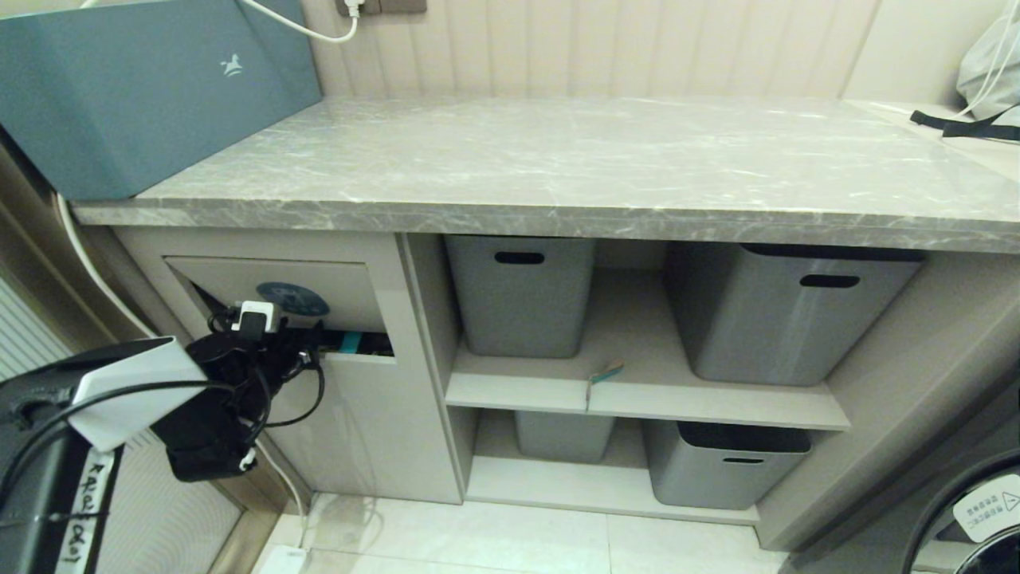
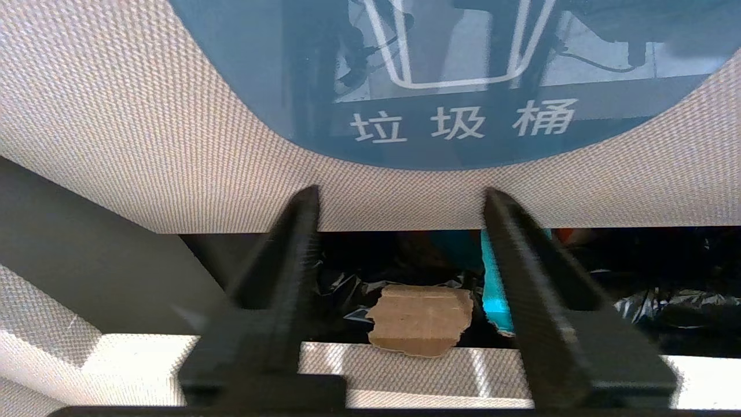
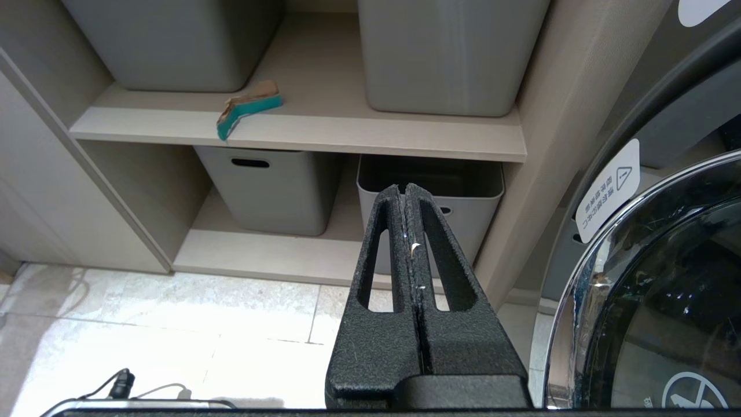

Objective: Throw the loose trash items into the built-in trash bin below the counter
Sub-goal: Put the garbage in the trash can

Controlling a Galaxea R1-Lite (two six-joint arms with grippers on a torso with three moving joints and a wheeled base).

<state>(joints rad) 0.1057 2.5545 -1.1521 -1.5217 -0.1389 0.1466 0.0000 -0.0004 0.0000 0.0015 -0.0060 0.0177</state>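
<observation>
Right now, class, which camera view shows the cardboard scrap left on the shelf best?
The right wrist view: the scrap lies unobstructed at the shelf edge, with its turquoise face and brown top clear. The head view shows the same scrap only as a thin sliver. The left wrist view faces the trash bin and misses it.

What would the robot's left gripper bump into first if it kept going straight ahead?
Probably the tilted flap of the built-in trash bin: the open left gripper has its tips right at the flap's lower edge. Slightly lower, it would enter the opening instead.
</observation>
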